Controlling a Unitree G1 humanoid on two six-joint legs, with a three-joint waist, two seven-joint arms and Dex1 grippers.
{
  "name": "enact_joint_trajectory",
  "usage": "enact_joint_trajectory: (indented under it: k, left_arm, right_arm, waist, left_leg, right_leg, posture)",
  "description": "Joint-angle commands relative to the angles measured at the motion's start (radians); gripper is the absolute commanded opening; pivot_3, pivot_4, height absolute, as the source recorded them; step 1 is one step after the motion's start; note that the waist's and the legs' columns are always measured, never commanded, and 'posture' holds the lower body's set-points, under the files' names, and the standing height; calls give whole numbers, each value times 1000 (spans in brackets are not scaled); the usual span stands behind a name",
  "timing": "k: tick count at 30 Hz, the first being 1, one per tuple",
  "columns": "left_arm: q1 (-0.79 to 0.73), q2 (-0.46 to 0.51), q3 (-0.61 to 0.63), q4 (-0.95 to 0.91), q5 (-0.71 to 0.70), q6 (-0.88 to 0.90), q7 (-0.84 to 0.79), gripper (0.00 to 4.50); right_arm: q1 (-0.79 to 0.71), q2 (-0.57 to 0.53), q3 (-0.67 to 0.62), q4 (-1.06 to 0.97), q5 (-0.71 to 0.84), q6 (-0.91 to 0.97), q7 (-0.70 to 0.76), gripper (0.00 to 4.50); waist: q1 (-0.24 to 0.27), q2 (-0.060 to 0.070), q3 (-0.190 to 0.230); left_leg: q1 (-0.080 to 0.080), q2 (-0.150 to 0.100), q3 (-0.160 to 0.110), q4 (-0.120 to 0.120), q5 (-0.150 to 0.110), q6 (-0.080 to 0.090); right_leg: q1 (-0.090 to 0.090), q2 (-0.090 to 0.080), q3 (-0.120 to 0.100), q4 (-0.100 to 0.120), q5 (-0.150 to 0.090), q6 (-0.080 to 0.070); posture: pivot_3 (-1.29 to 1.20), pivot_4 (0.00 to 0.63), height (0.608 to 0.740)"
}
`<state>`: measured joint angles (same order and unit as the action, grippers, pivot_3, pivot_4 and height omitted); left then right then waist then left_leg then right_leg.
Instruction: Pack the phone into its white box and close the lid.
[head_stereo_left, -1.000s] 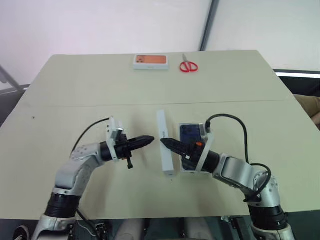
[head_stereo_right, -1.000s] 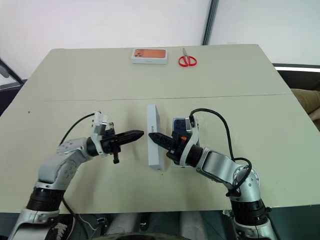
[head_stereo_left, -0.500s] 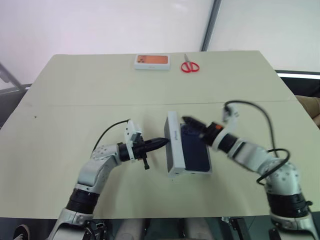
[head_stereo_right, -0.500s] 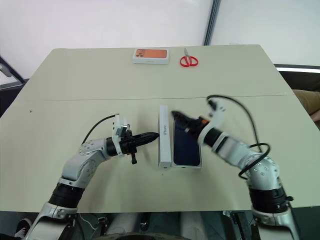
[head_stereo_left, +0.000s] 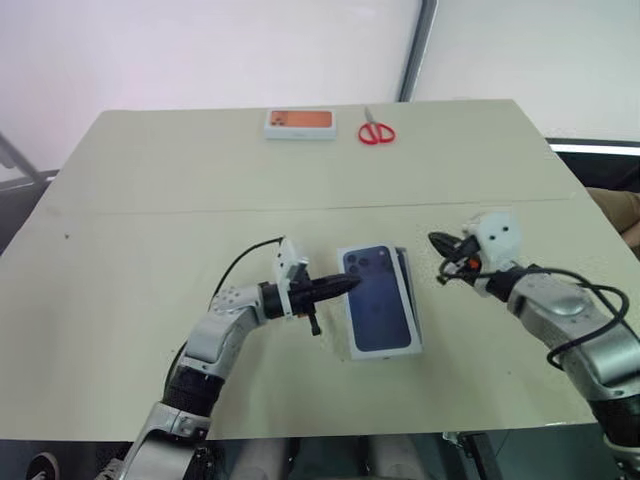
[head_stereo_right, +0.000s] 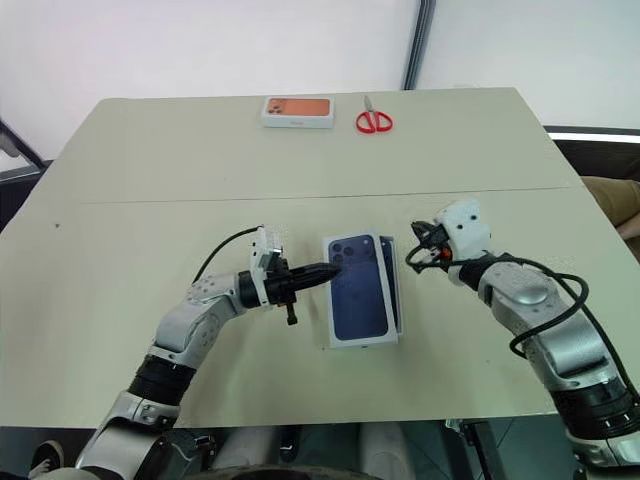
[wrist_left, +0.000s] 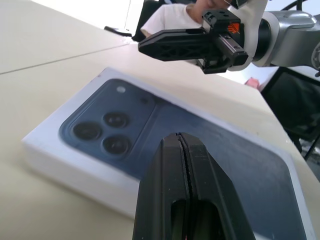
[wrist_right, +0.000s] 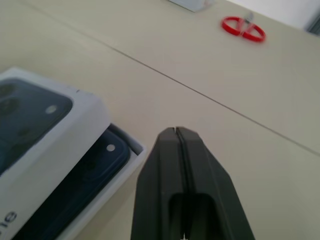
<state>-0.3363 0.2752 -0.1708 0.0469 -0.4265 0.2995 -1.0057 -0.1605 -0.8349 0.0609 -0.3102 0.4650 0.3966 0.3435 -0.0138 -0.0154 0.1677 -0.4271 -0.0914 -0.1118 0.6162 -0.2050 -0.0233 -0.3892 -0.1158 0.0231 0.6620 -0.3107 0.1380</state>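
The lid (head_stereo_left: 378, 300), white with a dark blue phone printed on its top, lies flat over the white box (wrist_right: 134, 151), slightly skewed. The box's rim and a strip of the navy phone (wrist_right: 95, 167) inside show along the lid's right side. My left gripper (head_stereo_left: 352, 284) is shut and points right, with its tip over the lid's left edge by the printed camera lenses. My right gripper (head_stereo_left: 434, 241) is shut and empty. It hovers a little to the right of the box, clear of it, pointing left.
An orange-topped box (head_stereo_left: 299, 123) and red scissors (head_stereo_left: 376, 131) lie at the table's far edge. A seam (head_stereo_left: 200, 210) crosses the tabletop behind the box. A person in a white shirt (wrist_left: 175, 12) sits beyond the table in the left wrist view.
The lid, on its edge between the grippers a second ago, has tipped to the right and now lies flat on the box. The right gripper rolled and drew off right; the left followed rightward.
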Motion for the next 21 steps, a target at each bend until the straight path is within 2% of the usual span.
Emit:
enact_joint_trajectory:
  k: [1, 4, 7, 16, 21]
  left_arm:
    - [28, 74, 54, -71, -34, 21, -36, 0]
    - [56, 138, 80, -86, -45, 49, -51, 0]
    - [63, 150, 72, -70, -32, 47, -45, 0]
    - [32, -13, -33, 64, 64, -67, -2, 0]
    - [-5, -58, -45, 123, 92, -96, 10, 0]
  right_arm:
    - [24, 6, 24, -56, -92, -76, 76, 29]
    - [45, 32, -8, -63, -93, -101, 124, 29]
    - [46, 40, -34, -57, -110, -97, 152, 29]
    - [112, 54, -46, -91, -209, -105, 183, 29]
    - [136, 79, -60, -137, -220, -81, 188, 29]
  waist:
    - [1, 0, 0]
    - [1, 0, 0]
    - [8, 0, 0]
    - [26, 0, 0]
    - [24, 0, 0]
  left_leg:
    - [0, 0, 0, 0, 0, 0]
    - [0, 0, 0, 0, 0, 0]
    - [0, 0, -1, 0, 0, 0]
    - [0, -1, -1, 1, 0, 0]
    - [0, -1, -1, 2, 0, 0]
  right_leg:
    - [0, 0, 0, 0, 0, 0]
    - [0, 0, 0, 0, 0, 0]
    - [0, -1, 0, 0, 0, 0]
    - [1, -1, -1, 0, 0, 0]
    - [1, -1, -1, 0, 0, 0]
  posture:
    - [0, 150, 740]
    - [0, 150, 740]
    - [0, 150, 740]
    - [0, 150, 740]
    - [0, 150, 740]
